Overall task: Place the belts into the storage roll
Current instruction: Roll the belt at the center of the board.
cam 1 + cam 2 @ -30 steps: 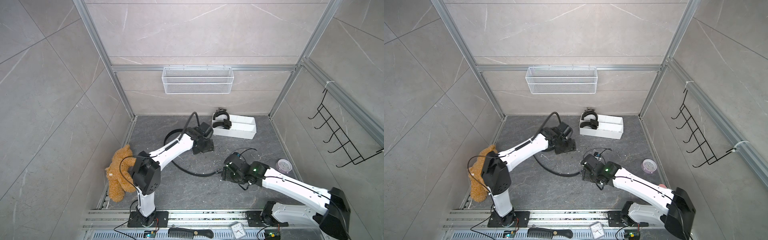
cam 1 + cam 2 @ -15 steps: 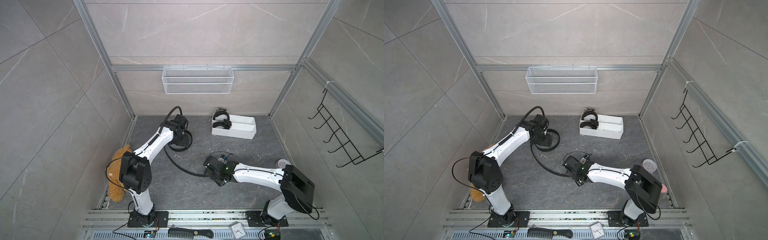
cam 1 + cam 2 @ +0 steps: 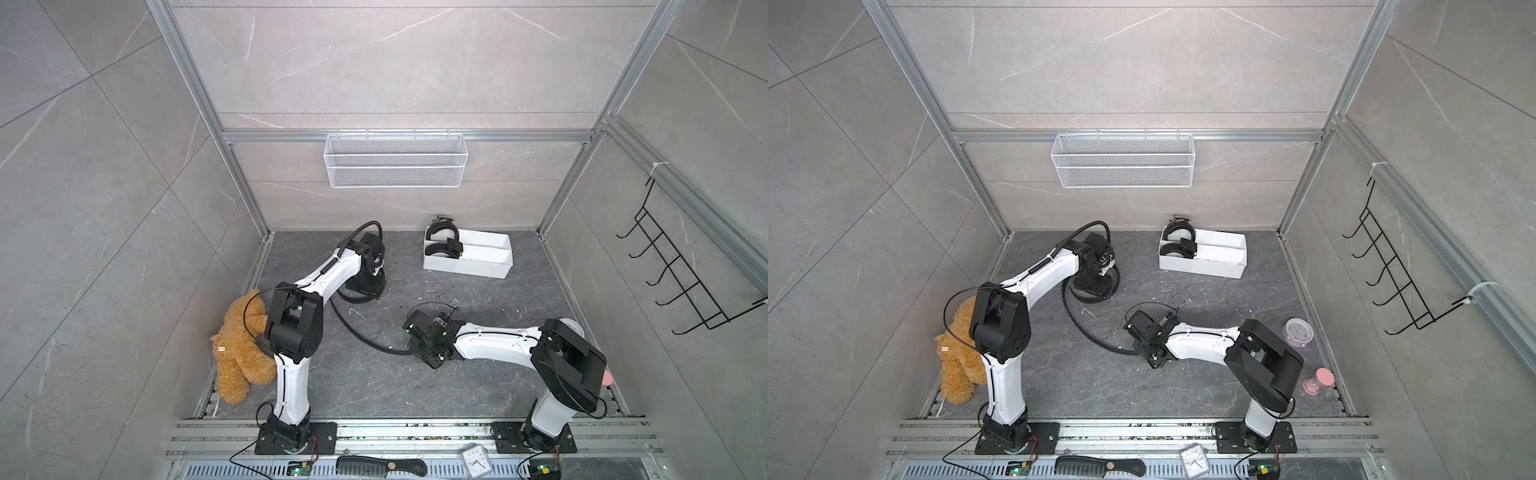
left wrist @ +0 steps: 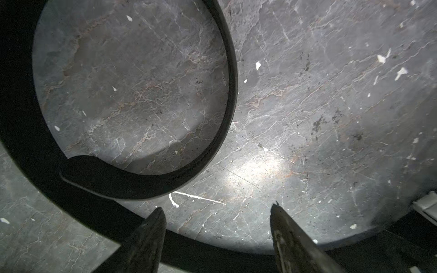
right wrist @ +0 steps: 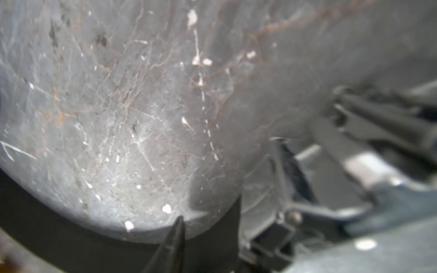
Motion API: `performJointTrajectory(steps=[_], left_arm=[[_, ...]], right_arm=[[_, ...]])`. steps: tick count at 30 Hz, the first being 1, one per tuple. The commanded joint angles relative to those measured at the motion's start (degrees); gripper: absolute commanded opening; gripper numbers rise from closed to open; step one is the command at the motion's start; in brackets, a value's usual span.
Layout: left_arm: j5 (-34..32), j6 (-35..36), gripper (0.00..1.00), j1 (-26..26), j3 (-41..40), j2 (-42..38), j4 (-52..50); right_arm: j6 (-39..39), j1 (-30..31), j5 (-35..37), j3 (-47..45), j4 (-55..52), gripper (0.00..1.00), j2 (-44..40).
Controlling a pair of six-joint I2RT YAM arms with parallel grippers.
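Note:
Two coiled black belts [image 3: 444,243] sit in the left compartments of the white storage roll [image 3: 490,266] at the back, in both top views. A third belt [image 3: 353,328] lies on the floor. Its loop [image 4: 132,179] is under my left gripper [image 3: 368,286] and its other end runs to my right gripper [image 3: 415,347]. The left gripper [image 4: 217,208] is open, pointing down, with the strap crossing the floor between its fingers [image 4: 151,236]. The right gripper [image 5: 208,212] is low at the belt's end [image 5: 71,236]. Its jaws are narrow and the black strap fills the gap beside one fingertip [image 5: 177,227].
A brown teddy bear [image 3: 241,353] lies at the left wall beside the left arm. A white wire basket [image 3: 395,160] hangs on the back wall and a black hook rack [image 3: 673,282] on the right wall. A small purple clock [image 3: 1298,332] and a pink hourglass [image 3: 1318,380] stand at the right.
My left gripper swung left, away from the tray, and came down over the belt's loop. My right gripper reached left to the belt's other end and its jaws closed in.

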Motion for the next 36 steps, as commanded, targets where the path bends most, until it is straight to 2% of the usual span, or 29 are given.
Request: performJointTrajectory(steps=[1,4,7,10,12,14,20,23,30,32,33,36], left_arm=[[0.06,4.71,0.71,-0.22,1.3,2.0,0.33],[3.13,5.36,0.68,-0.43,1.66,3.91,2.23],[0.08,5.53,0.66,-0.65,2.9,6.8,2.12],[0.91,4.95,0.63,-0.95,2.67,8.33,2.92],[1.87,5.16,0.57,-1.67,1.9,8.84,3.18],[2.67,5.06,0.45,-2.93,0.11,8.5,3.48],[6.85,1.32,0.11,-6.21,-12.57,1.91,5.18],[10.25,-0.43,0.01,-8.24,-18.01,-2.38,5.13],[13.41,-3.23,0.0,-14.13,-25.48,-7.79,3.98],[13.28,-3.07,0.0,-15.02,-26.57,-8.9,3.74],[12.94,-3.19,0.0,-15.23,-27.02,-9.51,3.82],[12.7,-4.53,0.0,-15.42,-27.11,-10.94,5.21]], right_arm=[[-3.17,-0.45,2.08,-3.38,-4.96,0.19,-0.88],[-5.94,-0.87,4.09,-4.14,-8.28,0.16,-3.39],[-9.49,-1.55,6.68,-4.65,-12.92,0.14,-6.43],[-12.38,-2.55,8.64,-6.29,-16.02,0.13,-9.7],[-14.83,-3.98,9.44,-6.92,-18.06,0.13,-11.02],[-17.41,-5.89,10.15,-7.52,-19.71,0.13,-12.01],[-29.84,-18.29,9.24,-8.45,-20.86,0.14,-13.38],[-35.78,-25.64,8.46,-7.76,-20.54,0.14,-12.28],[-45.91,-40.81,5.31,-3.28,-18.5,0.14,-6.9],[-47.71,-43.63,4.32,-1.36,-18.32,0.17,-5.16],[-48.67,-44.49,3.62,0.05,-19.05,0.23,-4.15],[-50.68,-43.33,-0.98,2.79,-21.13,0.5,-4.88]])
